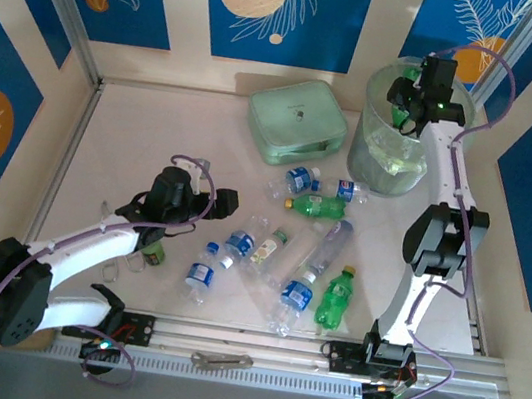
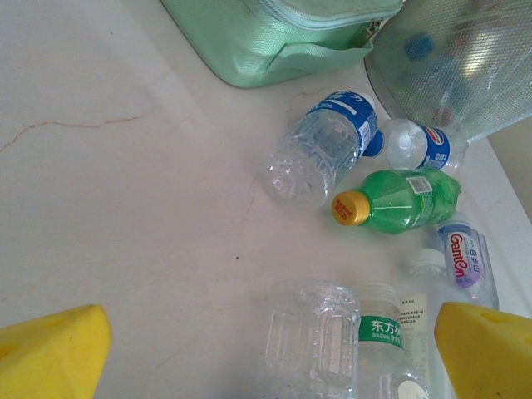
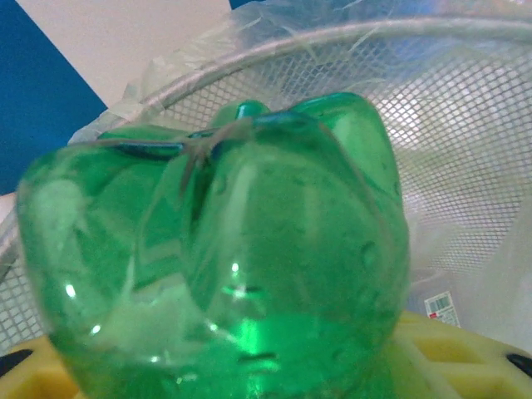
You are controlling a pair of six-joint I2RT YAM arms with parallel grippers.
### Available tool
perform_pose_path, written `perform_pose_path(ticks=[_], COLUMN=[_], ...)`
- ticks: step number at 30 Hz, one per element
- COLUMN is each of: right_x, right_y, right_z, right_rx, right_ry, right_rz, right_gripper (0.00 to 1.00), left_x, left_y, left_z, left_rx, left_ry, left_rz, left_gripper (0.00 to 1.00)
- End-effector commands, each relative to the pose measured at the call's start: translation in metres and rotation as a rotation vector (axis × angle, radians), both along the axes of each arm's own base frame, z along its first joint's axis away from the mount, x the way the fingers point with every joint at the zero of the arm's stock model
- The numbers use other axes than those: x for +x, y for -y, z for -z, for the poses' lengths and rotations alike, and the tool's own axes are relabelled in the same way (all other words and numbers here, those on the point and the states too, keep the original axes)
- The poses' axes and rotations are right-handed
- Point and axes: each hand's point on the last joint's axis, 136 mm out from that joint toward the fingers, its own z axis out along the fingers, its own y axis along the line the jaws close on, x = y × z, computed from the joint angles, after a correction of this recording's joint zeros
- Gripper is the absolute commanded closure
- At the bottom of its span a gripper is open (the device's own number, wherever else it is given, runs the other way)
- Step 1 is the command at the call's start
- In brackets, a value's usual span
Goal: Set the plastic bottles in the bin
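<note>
My right gripper (image 1: 408, 109) hangs over the bin (image 1: 370, 167), shut on a green plastic bottle (image 3: 224, 249) whose base bulges toward the right wrist camera. The bin's mesh wall and bag liner (image 3: 432, 108) lie behind it. Several plastic bottles lie on the table: blue-labelled clear ones (image 1: 297, 181) (image 1: 201, 272), a green one with a yellow cap (image 1: 318, 206) and another green one (image 1: 335, 298). My left gripper (image 1: 206, 210) is open and low at the left. Just ahead of its yellow fingertips (image 2: 486, 345) lies a clear bottle with a green label (image 2: 332, 341), untouched.
A flat mint-green case (image 1: 297, 121) sits at the back, left of the bin. In the left wrist view a blue-labelled bottle (image 2: 320, 150), a green bottle (image 2: 399, 199) and another blue-labelled one (image 2: 465, 258) lie between the case (image 2: 283, 33) and the bin (image 2: 465, 66). A metal tool (image 1: 220, 359) rests on the front rail.
</note>
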Motion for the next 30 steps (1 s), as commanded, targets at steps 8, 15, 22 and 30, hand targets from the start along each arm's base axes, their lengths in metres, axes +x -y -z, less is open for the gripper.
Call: perform_pose_path(ticks=[8,15,22,30], right_x=[-0.006,-0.032,-0.084,-0.157], right_y=[-0.006,-0.031,-0.102,-0.175], right_z=[-0.048,-0.105,-0.119,-0.053], right_rx=[0.036,0.107,0.131,0.334], right_ry=[0.064,0.136,0.155,0.149], right_rz=[-0.003,-0.075,-0.262,-0.431], right_gripper=[0.1,0.01,0.01,0.01], left_x=[0.001,0.0,-0.011,-0.045], left_y=[-0.006,-0.009,-0.016,-0.033], left_z=[-0.004,-0.005,-0.009,-0.001], left_rx=[0.011,0.035,0.09,0.202], left_ry=[0.021,-0.001,-0.04,-0.136], left_rz=[-0.015,-0.022,-0.007,0.036], left_gripper=[0.01,0.01,0.01,0.01])
